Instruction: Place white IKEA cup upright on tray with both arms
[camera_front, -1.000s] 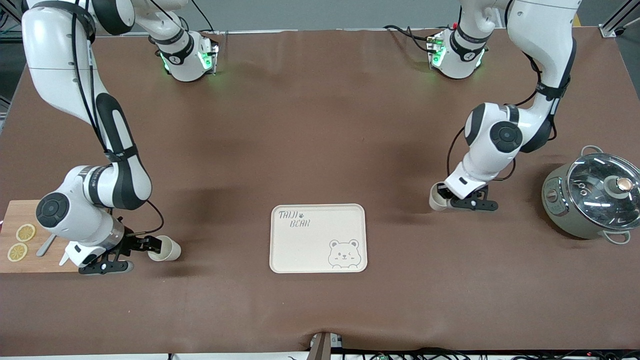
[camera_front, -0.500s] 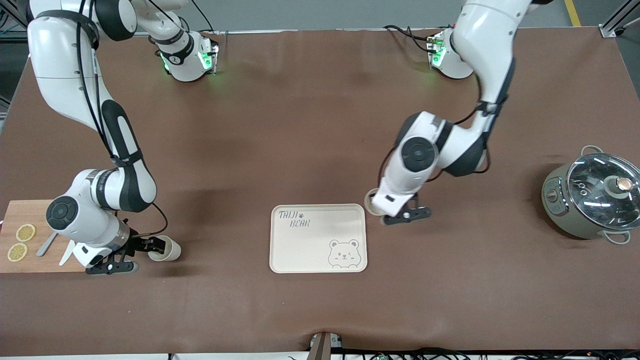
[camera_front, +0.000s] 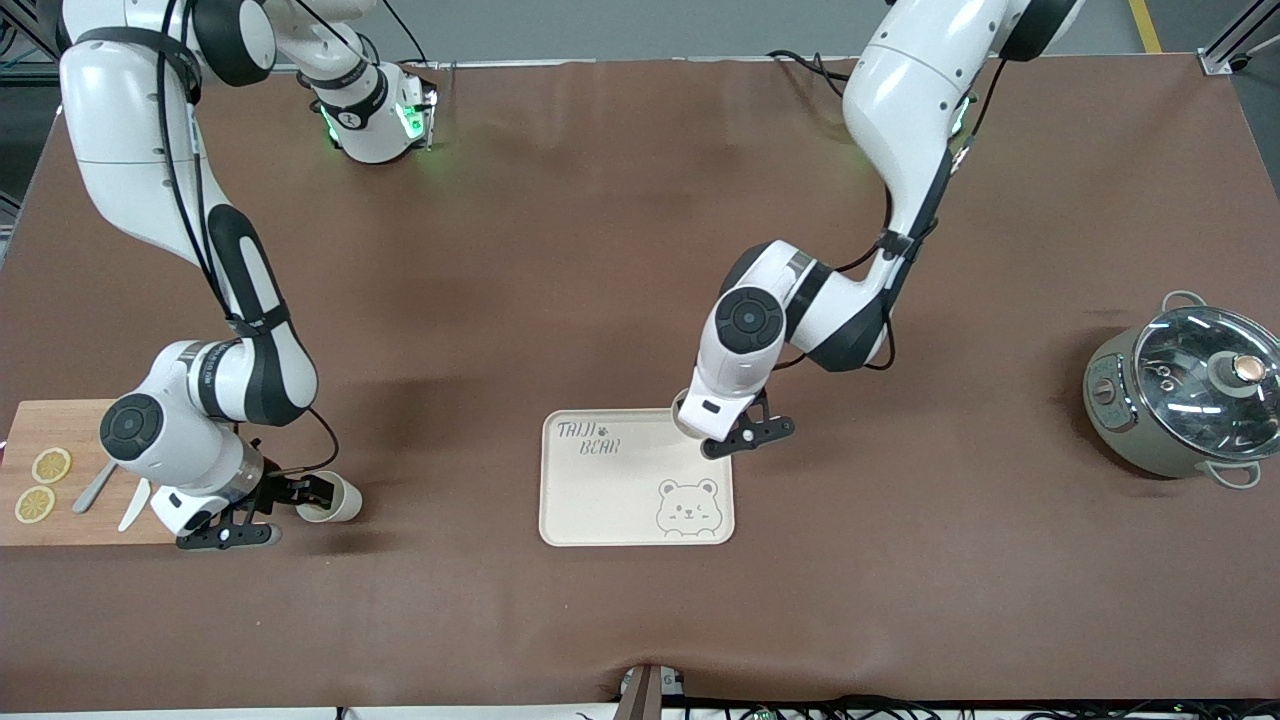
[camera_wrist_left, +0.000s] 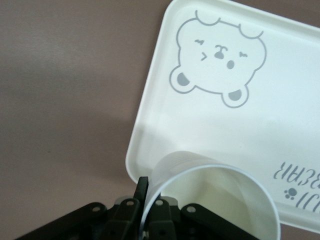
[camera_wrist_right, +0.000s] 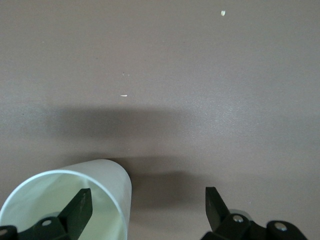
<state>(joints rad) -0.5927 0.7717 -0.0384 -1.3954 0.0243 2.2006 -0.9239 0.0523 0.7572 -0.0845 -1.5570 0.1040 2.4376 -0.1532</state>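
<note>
Risk: left tool (camera_front: 722, 432) grips only the rim of its cup (camera_front: 686, 418), so the cup could tip or swing when lowered and land half off the tray (camera_front: 610, 500) edge, since it hangs over the tray corner toward the left arm's end. Left tool clamped on that cup wall, 1 finger inside. Right tool (camera_front: 312, 491) down by the counter (camera_front: 640, 250) near the cutting board (camera_front: 40, 525), fingers apart, 1 finger (camera_wrist_right: 77, 212) inside the 2nd cup (camera_front: 335, 498), not squeezed; a careless close could knock it over. That cup stands well apart from the tray
</note>
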